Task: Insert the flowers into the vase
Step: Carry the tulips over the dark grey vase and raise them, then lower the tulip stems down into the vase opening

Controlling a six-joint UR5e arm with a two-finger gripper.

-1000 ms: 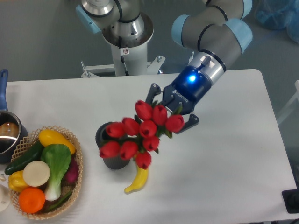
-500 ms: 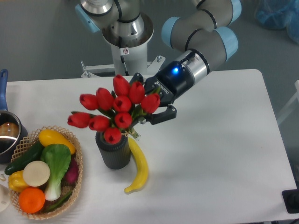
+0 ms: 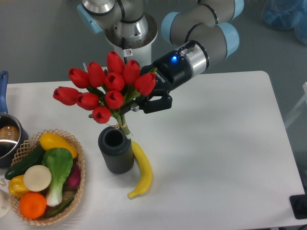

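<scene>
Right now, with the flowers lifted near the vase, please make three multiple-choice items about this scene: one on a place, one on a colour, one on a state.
1. Where does the banana lie?
A. in the basket
B. on the table against the right side of the vase
C. inside the pot

2. What colour are the flowers?
A. red
B. yellow
C. white

3. What is the state of the vase's mouth?
A. filled with stems
B. covered by a lid
C. open, with the stems above it

Answers: 1 B, the banana curves along the vase's foot. 2 A, all buds are red. 3 C, the hand holds the bunch above the dark, empty opening.
</scene>
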